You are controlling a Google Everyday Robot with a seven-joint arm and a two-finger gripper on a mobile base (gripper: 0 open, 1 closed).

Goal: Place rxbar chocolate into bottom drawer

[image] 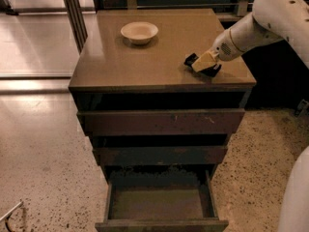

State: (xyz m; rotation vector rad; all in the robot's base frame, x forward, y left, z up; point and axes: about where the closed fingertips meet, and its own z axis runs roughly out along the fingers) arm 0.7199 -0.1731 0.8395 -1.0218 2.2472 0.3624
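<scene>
On the cabinet top [159,62], near its right front corner, the gripper [204,63] is down at surface level. The white arm [270,18] comes in from the upper right: a bulky, rounded shell, narrowing through a ribbed wrist to a tan gripper head that slopes down and left.

A small black piece shows at the gripper's left edge, touching the wood, and more black shows under its right side. This is taken as the rxbar chocolate [191,59]. Its lettering is not readable. Whether the gripper is closed on the bar or only resting over it cannot be told.

Cabinet top: smooth brown, slight sheen, square-edged. A round beige bowl [139,32], shallow and matte, sits toward the back left, well apart from the gripper.

Below the top:
- The upper drawer front [161,122] is the widest, dark, with pale scuffs.
- The middle drawer front [160,155] is narrower, dark and scuffed.
- The bottom drawer [161,224] is pulled out toward the camera. It is a dark wooden box with low side walls, a plain front without a handle, and a dull olive-brown inner floor.

The speckled floor [43,168] around the cabinet is pale and glossy.
</scene>
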